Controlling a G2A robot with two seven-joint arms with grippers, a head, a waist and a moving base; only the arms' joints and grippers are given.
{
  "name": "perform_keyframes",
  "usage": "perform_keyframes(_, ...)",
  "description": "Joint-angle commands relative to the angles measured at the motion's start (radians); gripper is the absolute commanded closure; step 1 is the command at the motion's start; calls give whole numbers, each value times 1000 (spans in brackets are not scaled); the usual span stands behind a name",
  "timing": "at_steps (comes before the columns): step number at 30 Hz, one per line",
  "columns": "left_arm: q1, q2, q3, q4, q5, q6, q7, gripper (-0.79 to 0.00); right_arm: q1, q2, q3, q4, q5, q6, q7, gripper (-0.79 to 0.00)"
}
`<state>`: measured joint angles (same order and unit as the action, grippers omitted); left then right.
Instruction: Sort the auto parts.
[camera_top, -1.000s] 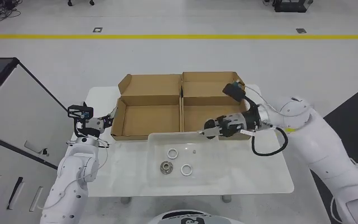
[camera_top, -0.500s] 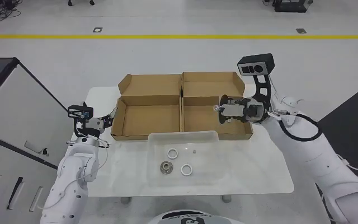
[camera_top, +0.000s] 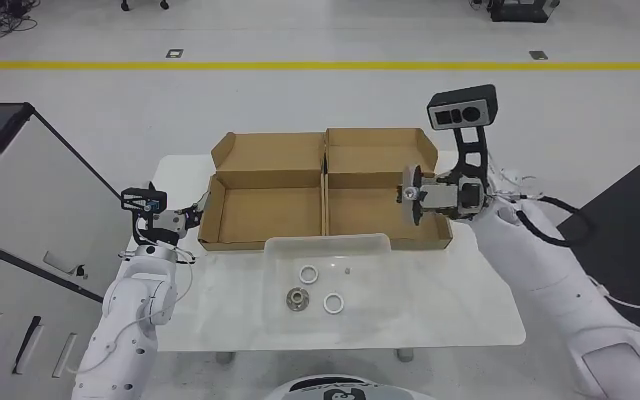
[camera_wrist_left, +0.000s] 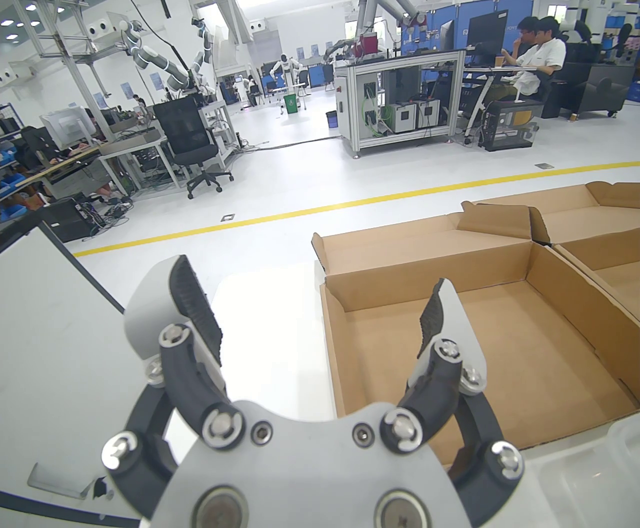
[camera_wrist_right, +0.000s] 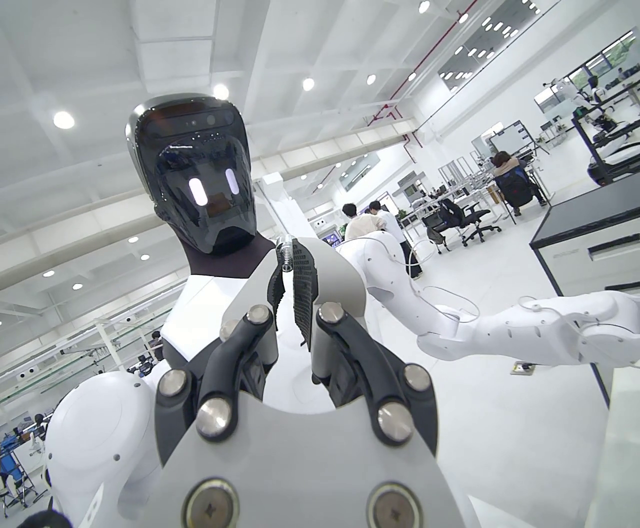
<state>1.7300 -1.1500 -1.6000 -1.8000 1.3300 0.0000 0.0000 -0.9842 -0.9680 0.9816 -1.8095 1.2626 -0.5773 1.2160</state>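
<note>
Cardboard forms the two open boxes that stand side by side along the far edge of the table in the top view, with the left box and the right box touching along a shared wall. A clear tray sits just in front of them, its far rim against their near walls. Inside the tray, a white ring lies near the middle and a second white ring nearer the front edge. A metal hub is just beside that second ring, and a small bolt lies a little apart toward the far rim. The right gripper hangs above the right box, near its right wall. The left gripper is at the table's left edge, just outside the left box's left wall.

From the left wrist view, the left gripper has its fingers spread wide with nothing between them. It faces the left box's near left corner over the table's left edge. The right box shows beyond, and a corner of the clear tray is just beside the left box's near wall.

From the right wrist view, the right gripper has its pads nearly together, pinching a threaded metal part at the very tips
</note>
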Motion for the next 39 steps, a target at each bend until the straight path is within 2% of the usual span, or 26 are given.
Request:
perform_keyframes(1,0,0,0,0,0,0,0,-785,-4,-6,5,-27,11,-4,-16,0)
perform_keyframes(6,0,0,0,0,0,0,0,-785,19,-34,-8,-48,105,-21,1,0)
perform_keyframes(14,0,0,0,0,0,0,0,-785,68,-88,-18,-73,202,5,32,0)
perform_keyframes(19,0,0,0,0,0,0,0,-785,64,-109,13,-45,117,26,53,0)
perform_keyframes(25,0,0,0,0,0,0,0,-785,71,-109,50,-26,-67,87,40,0)
perform_keyframes(29,0,0,0,0,0,0,0,-785,56,-109,71,-40,-115,120,25,0)
perform_keyframes(32,0,0,0,0,0,0,0,-785,42,-113,82,-51,-104,130,19,0)
perform_keyframes(39,0,0,0,0,0,0,0,-785,8,-134,86,-73,64,102,0,0)
